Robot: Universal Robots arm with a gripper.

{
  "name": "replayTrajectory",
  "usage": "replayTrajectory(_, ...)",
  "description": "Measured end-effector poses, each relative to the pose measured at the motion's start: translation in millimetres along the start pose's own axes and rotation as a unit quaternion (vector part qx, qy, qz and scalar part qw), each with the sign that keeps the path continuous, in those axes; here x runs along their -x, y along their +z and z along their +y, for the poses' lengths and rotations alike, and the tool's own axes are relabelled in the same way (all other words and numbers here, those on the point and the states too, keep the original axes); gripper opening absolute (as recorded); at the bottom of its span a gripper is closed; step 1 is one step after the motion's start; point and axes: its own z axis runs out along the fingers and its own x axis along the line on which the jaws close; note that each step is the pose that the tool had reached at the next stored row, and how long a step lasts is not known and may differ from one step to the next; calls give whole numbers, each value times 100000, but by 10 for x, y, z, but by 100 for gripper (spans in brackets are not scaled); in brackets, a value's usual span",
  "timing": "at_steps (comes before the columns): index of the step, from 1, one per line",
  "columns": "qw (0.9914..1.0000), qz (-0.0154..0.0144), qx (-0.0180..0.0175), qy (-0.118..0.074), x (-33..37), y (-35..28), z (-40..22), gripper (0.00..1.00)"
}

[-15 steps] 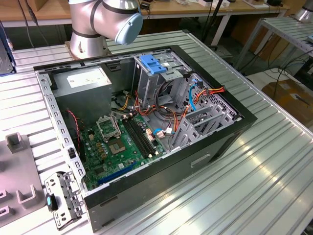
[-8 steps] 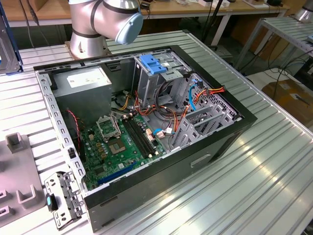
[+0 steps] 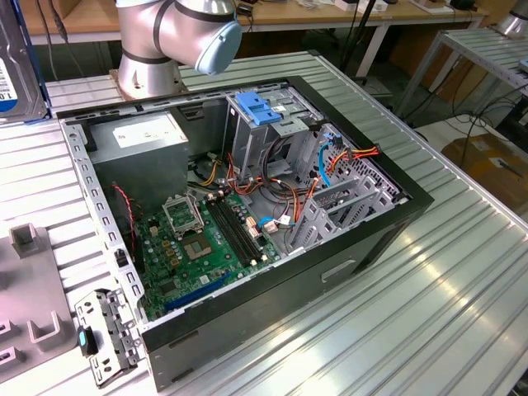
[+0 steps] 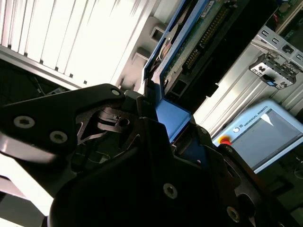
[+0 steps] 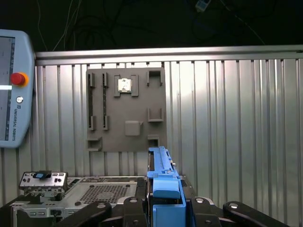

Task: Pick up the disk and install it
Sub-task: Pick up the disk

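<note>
The disk (image 4: pixel 189 45) is a silver-grey drive with blue side rails, held up off the table. In the first wrist view the disk (image 5: pixel 162 182) stands edge-on, its blue rail towards the camera. My gripper (image 4: pixel 175 127) is shut on it, black fingers (image 4: pixel 118 123) clamping both sides; in the first wrist view the gripper (image 5: pixel 163 205) sits under the disk. In the exterior view the disk (image 3: pixel 15 58) hangs at the far upper left, left of the arm's base (image 3: pixel 148 49) and close to the open computer case (image 3: pixel 396 223).
Inside the case are a green motherboard (image 3: pixel 206 239), a grey power supply (image 3: pixel 144 132), and a drive cage with a light-blue latch (image 3: pixel 264 111) and loose cables. A grey fixture plate (image 5: pixel 125 111), a metal bracket (image 3: pixel 103 334) and a teach pendant (image 5: pixel 14 90) lie on the ribbed table.
</note>
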Motion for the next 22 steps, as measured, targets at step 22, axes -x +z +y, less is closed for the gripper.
replayTrajectory(22,100000,45,3,-3,-232,25,-688,37)
